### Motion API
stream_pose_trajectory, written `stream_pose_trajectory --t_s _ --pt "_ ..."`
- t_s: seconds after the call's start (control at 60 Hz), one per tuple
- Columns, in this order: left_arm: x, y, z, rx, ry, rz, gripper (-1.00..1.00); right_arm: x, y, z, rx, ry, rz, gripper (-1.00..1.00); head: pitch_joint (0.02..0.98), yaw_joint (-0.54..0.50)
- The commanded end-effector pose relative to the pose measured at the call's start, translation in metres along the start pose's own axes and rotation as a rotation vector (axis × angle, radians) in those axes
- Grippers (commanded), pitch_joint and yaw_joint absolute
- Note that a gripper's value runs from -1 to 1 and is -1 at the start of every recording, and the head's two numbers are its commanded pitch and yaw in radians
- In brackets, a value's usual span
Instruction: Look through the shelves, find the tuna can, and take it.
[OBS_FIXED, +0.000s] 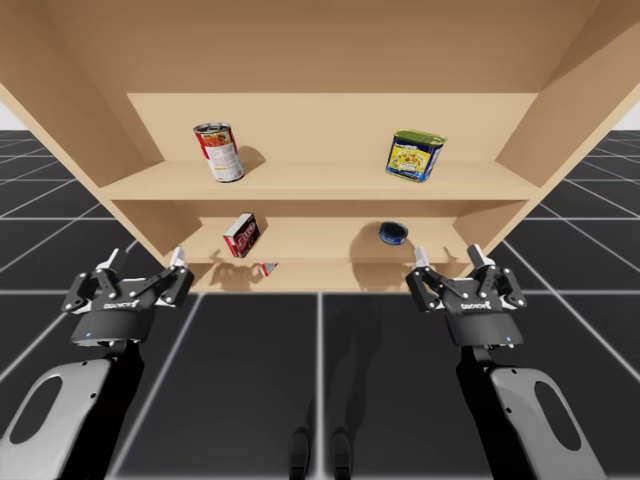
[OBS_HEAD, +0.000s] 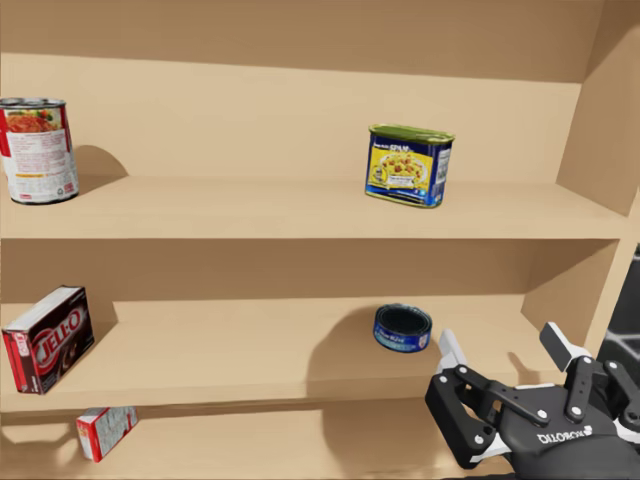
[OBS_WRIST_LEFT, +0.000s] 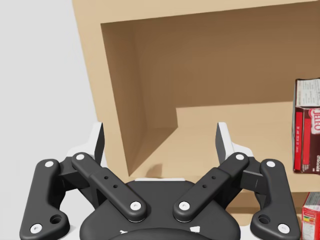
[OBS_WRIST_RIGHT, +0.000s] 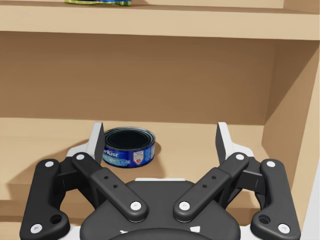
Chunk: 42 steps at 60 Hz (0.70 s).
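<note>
My left gripper (OBS_WRIST_LEFT: 160, 142) is hovering with fingers spread apart, holding nothing. My right gripper (OBS_WRIST_RIGHT: 160, 142) is gaping too. The low round blue metal tuna can (OBS_WRIST_RIGHT: 128, 146) is sitting untouched just ahead of its fingers, on the tan wooden shelf (OBS_WRIST_RIGHT: 192, 155). I judge the finding done, with reaching and grasping left.

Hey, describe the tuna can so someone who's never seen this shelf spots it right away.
In the wooden shelf unit, look at the middle shelf, toward its right end. The tuna can there is short, round and dark blue, unlike the tall red box at the shelf's left.
</note>
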<state>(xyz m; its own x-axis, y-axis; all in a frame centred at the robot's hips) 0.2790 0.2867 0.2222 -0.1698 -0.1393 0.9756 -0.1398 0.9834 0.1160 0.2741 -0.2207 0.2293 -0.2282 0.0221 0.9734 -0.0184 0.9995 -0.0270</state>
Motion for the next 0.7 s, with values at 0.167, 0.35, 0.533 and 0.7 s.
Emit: stream_pose_trajectory --t_s 0.167,0.35,0.533,0.7 --pt "-0.001 -0.007 0.001 -0.020 0.002 -0.007 -1.00 0.001 0.000 0.000 0.001 0.002 0.000 -1.00 0.534 -0.28" --pt "-0.002 -0.008 0.001 -0.023 0.001 -0.010 -1.00 0.001 0.000 0.000 -0.006 0.012 0.000 -1.00 0.567 -0.30" --pt "-0.002 -0.009 0.001 -0.020 0.002 -0.008 -1.00 0.008 0.003 0.002 0.007 0.033 -0.004 -1.00 0.564 -0.30" --pt "-0.002 -0.009 0.002 -0.017 0.000 -0.010 -1.00 0.022 0.013 0.003 0.051 0.053 -0.005 -1.00 0.557 -0.30"
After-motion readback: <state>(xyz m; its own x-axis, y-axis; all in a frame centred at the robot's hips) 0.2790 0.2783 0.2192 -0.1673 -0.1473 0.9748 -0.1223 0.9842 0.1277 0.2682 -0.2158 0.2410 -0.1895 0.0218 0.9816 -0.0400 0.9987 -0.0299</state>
